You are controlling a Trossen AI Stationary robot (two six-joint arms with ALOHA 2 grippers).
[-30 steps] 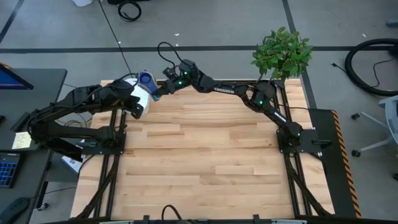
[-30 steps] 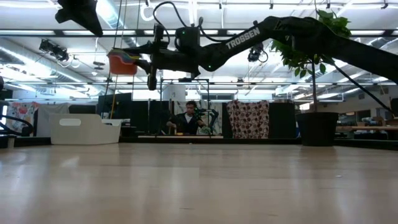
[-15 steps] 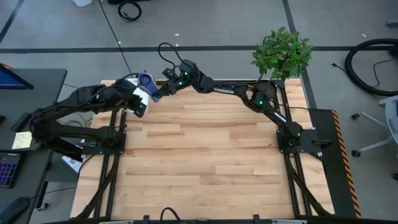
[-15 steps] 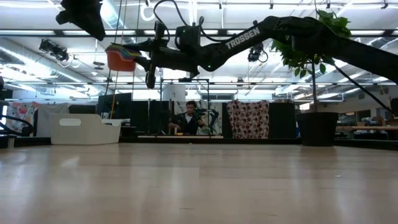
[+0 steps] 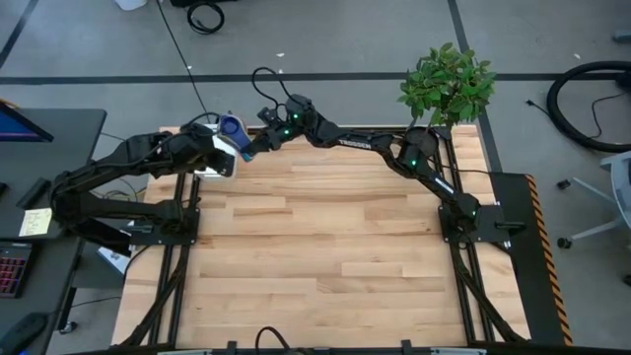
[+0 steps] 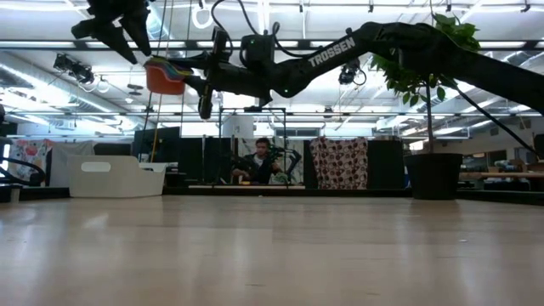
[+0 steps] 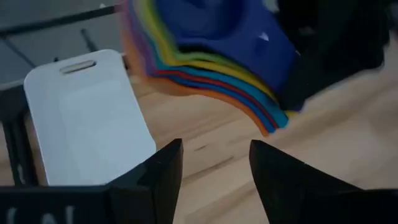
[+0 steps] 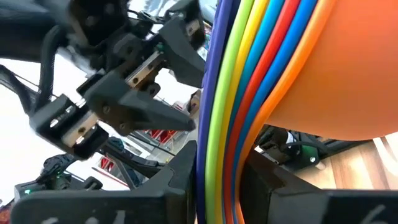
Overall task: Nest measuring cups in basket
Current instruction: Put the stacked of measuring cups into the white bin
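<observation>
Presently, at the far left corner of the table:
Measuring cups (image 6: pixel 166 75): one nested stack, orange outermost, dark blue innermost, red, yellow, green and light blue rims between; held up in the air, clear of the table top.
Right gripper (image 6: pixel 197 76): closed on the stack's handles, arm stretched across the far edge from the right.
Left gripper (image 6: pixel 127 38): fingers spread apart, holding nothing, just beside the stack on its left and slightly above it.
Basket (image 7: pixel 87 118): white, rectangular, rounded corners, slot handle at one end; stands on the far left corner, below the stack and a little to the left of it; nothing shows inside it.
Table (image 5: pixel 325 247): light wooden planks.
Plant (image 5: pixel 449 84): green, in a dark pot, far right corner.
Person (image 6: pixel 259 161): seated in the room beyond the table.
</observation>
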